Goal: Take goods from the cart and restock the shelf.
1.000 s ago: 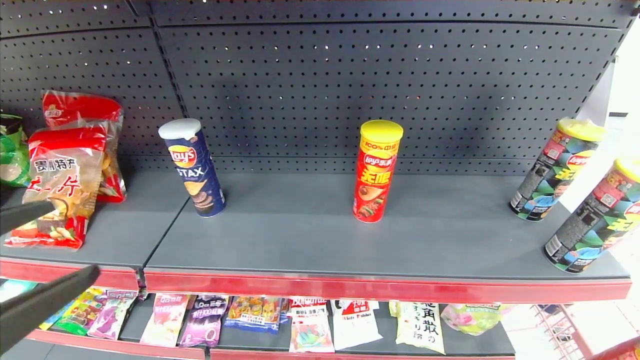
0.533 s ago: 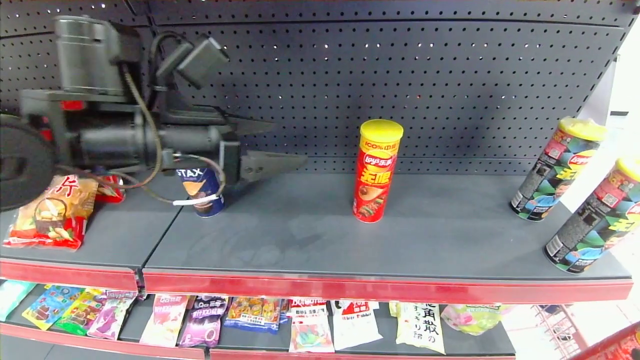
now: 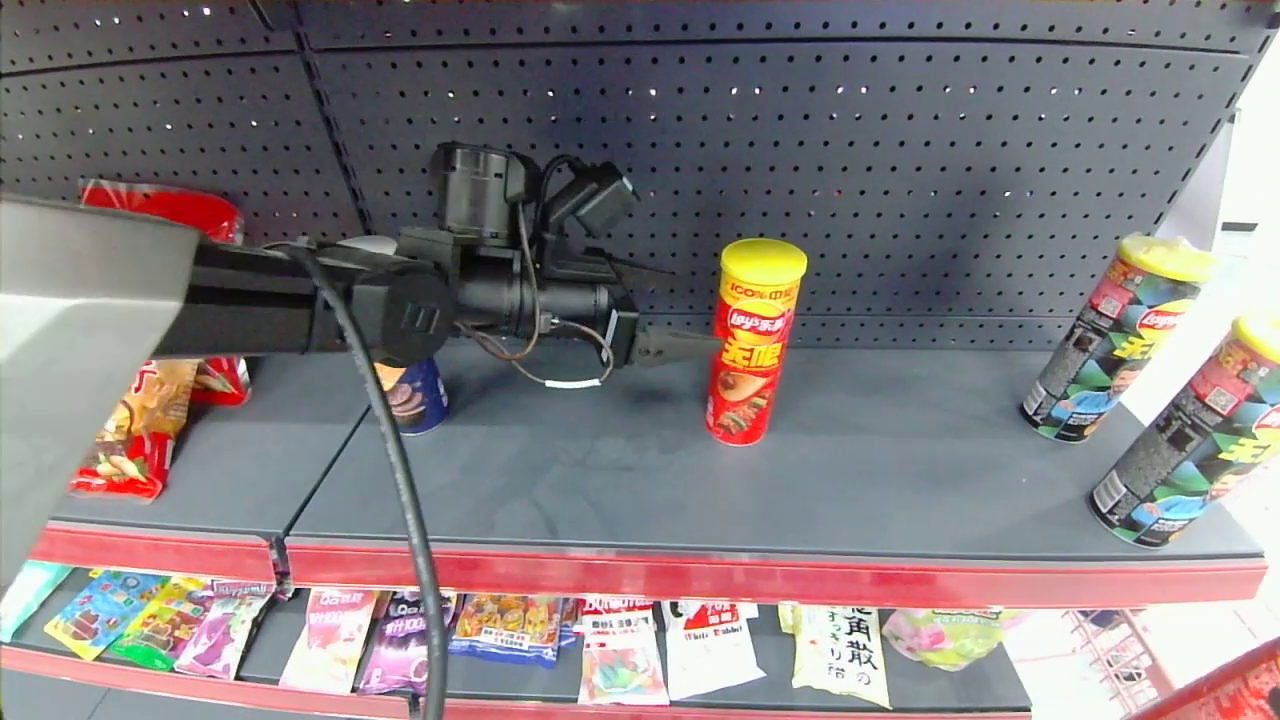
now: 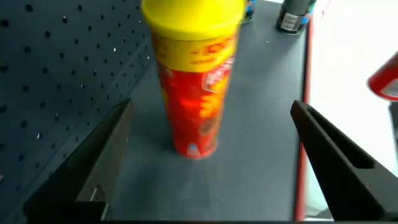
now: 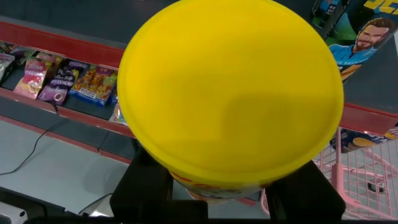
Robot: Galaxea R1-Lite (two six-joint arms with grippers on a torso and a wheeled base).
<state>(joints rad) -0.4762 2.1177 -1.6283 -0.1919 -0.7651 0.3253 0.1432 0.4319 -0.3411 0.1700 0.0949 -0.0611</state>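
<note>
Shelf (image 3: 640, 480) is a dark grey deck with a red front lip and a pegboard back (image 3: 800, 150), so that's most of what you see. Robot's left arm (image 3: 300, 300) stretches across from the left along the back. Its left gripper (image 4: 212, 107) is spread wide open, one finger either side of the red can (image 3: 755, 340), not touching it and holding zilch. That can stands upright around the middle of the deck, yellow lid on. Over on the right are two dark cans (image 3: 1110, 340) with yellow lids, just beside each other, and a blue can (image 3: 412, 395) peeks out behind the arm on the left. Red snack bags (image 3: 130, 440) sit further left. Lids are all on, so can't tell what's inside. Meanwhile the right gripper (image 5: 227, 190) is clamped on a yellow-lidded can (image 5: 230, 87), with the pink wire cart (image 5: 364, 177) near it. Lower shelf (image 3: 960, 690) has a row of small packets (image 3: 620, 650).
</note>
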